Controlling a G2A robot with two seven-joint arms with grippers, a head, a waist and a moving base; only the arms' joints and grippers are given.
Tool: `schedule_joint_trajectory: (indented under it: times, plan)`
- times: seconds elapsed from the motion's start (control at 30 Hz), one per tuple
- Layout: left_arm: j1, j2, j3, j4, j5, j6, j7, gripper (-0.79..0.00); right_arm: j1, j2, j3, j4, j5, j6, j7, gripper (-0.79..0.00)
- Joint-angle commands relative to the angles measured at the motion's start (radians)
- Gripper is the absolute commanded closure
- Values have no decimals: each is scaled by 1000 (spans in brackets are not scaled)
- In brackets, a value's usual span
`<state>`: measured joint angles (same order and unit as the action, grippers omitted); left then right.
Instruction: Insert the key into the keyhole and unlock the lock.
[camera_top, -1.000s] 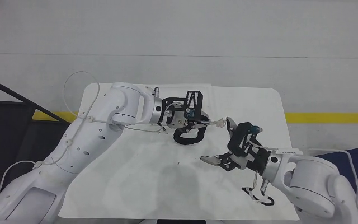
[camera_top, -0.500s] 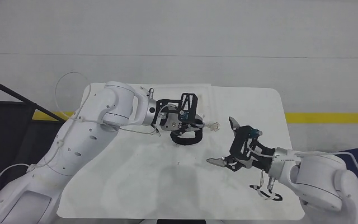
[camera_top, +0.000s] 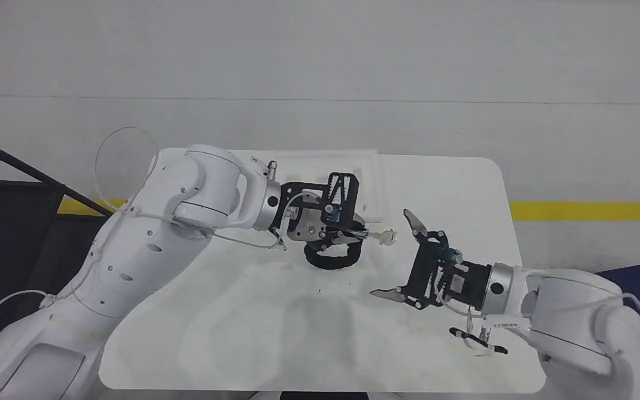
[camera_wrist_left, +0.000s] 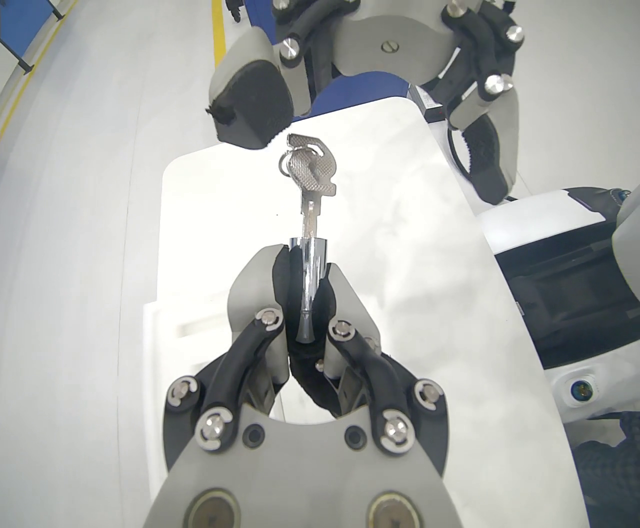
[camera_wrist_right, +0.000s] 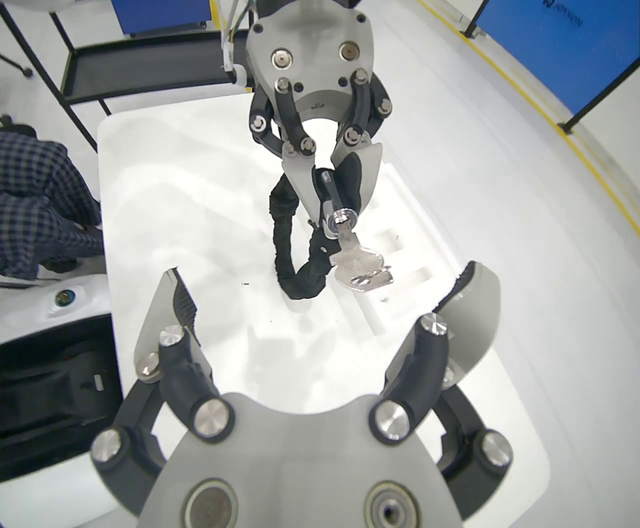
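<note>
The flat silver metal key (camera_wrist_left: 312, 170) is seated in the chrome-barrelled black cable lock (camera_wrist_right: 282, 240) clamped by the left gripper (camera_wrist_left: 302, 265); the right gripper (camera_top: 393, 254) is spread open nearby. Turning is judged outstanding.

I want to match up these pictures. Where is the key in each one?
Top view: the key pokes out past the left gripper, toward the open right gripper.
Left wrist view: the key sticks out of the shiny lock pinched in this arm's own gripper.
Right wrist view: the key sticks out of the lock, farther off, beyond this arm's own open fingers.
Shared landmark: the left gripper, shut on the lock.
</note>
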<state>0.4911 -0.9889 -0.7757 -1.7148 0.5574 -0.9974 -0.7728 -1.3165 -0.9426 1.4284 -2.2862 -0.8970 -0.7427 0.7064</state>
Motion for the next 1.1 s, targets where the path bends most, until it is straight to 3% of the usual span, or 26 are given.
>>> schedule_joint_trajectory:
  times: [0.0, 0.2, 0.23, 0.3, 0.33, 0.43, 0.77, 0.9, 0.97, 1.07]
  plan:
    - [-16, 2, 15, 13, -56, -2, -43, 0, 8, 0, -1, 8, -74, -38, -56, -785]
    - [-70, 7, 82, 50, -125, 19, -69, 0, 15, -2, -6, 14, -290, -73, -234, -785]
    - [-78, 7, 91, 59, -132, 20, -70, 0, 13, -2, -7, 15, -320, -73, -266, -754]
    - [-91, 8, 109, 72, -145, 20, -69, 0, 9, -2, -6, 18, -389, -73, -321, -496]
    - [-97, 9, 115, 78, -149, 18, -68, 0, 7, -1, -6, 19, -420, -74, -347, -409]
    - [-111, 10, 130, 92, -161, 14, -64, 0, -1, 0, -9, 21, -514, -78, -410, -354]
    - [-134, 12, 161, 106, -183, 12, -62, 0, -41, 4, -20, 19, -700, -41, -536, -305]
    - [-140, 13, 168, 109, -188, 9, -59, 0, -52, 5, -22, 24, -726, -29, -569, -203]
    - [-142, 14, 171, 111, -190, 4, -54, 0, -55, 6, -22, 29, -726, -34, -575, -31]
    - [-143, 16, 174, 115, -191, -1, -49, 0, -54, 6, -22, 36, -712, -45, -580, 0]
